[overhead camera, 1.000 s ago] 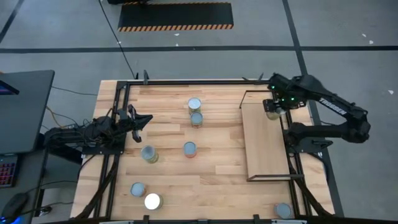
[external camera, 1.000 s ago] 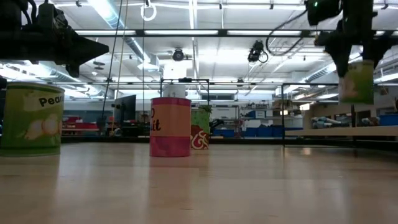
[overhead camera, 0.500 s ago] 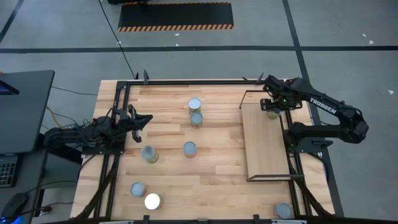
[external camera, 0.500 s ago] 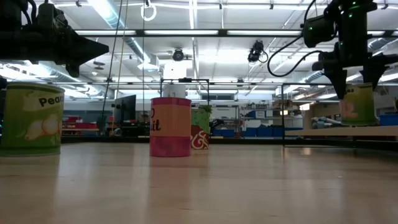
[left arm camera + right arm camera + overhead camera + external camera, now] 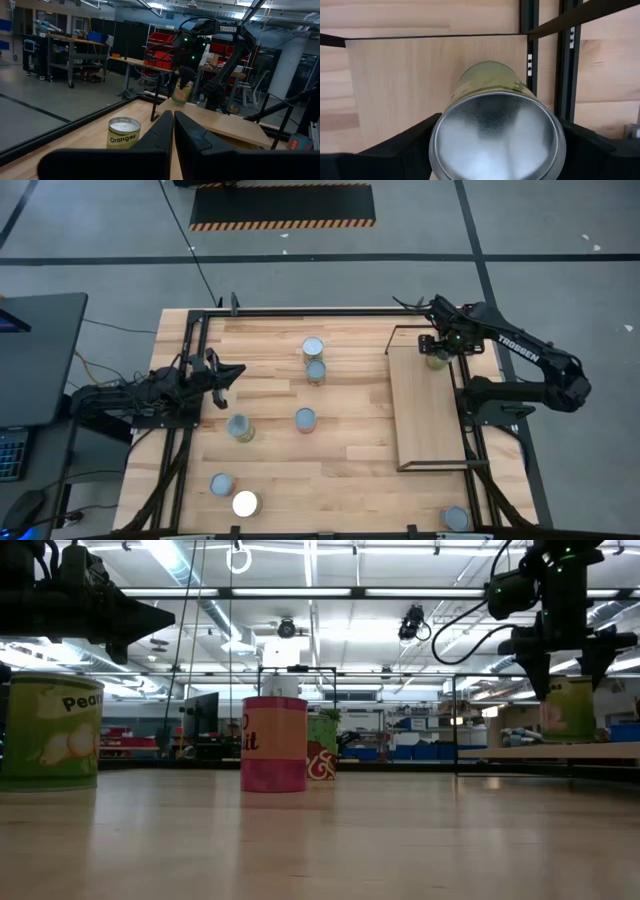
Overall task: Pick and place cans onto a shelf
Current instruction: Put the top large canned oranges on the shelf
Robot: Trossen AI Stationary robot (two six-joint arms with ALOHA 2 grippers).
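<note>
Robotics lab or workshop, grey concrete floor (image 5: 100, 240) with hazard-striped mat (image 5: 282, 207) at twelve o'clock, ceiling strip lights (image 5: 310, 592) and ducting, steel workbench (image 5: 65, 55), red parts bins (image 5: 162, 42), blue storage crates (image 5: 415, 752) behind the table

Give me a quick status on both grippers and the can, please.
Right gripper at the shelf's far corner, around an olive can. Can at shelf level. Left gripper waits shut at table's left edge. Nothing in the way.
</note>
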